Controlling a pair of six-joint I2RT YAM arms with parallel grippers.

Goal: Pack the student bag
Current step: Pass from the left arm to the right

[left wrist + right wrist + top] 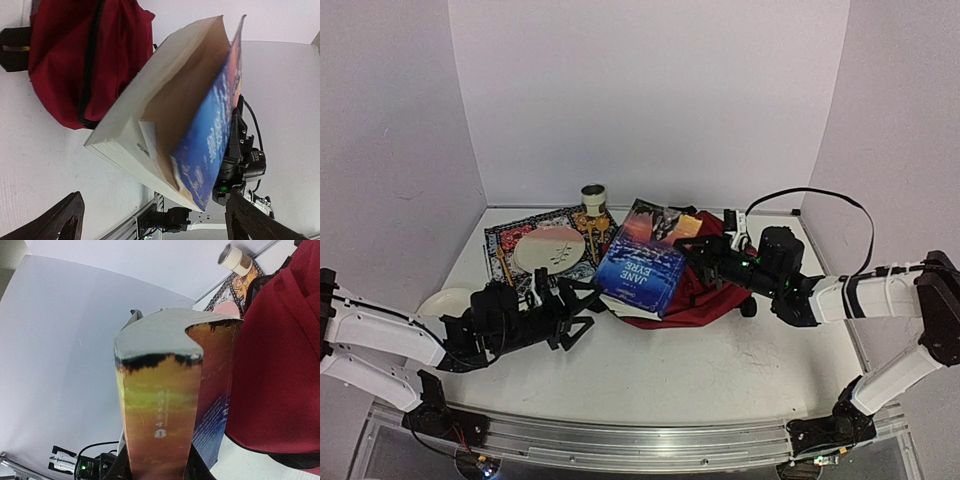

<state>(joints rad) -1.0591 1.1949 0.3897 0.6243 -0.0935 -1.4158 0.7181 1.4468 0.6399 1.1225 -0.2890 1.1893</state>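
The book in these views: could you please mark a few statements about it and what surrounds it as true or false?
1. The book is lying flat. False: the right gripper holds it up, tilted.
2. Its cover reads Jane Eyre. True.
3. The left gripper is clamped on the book. False: its jaws stand open, with the book not between them.
4. The student bag is dark red. True.
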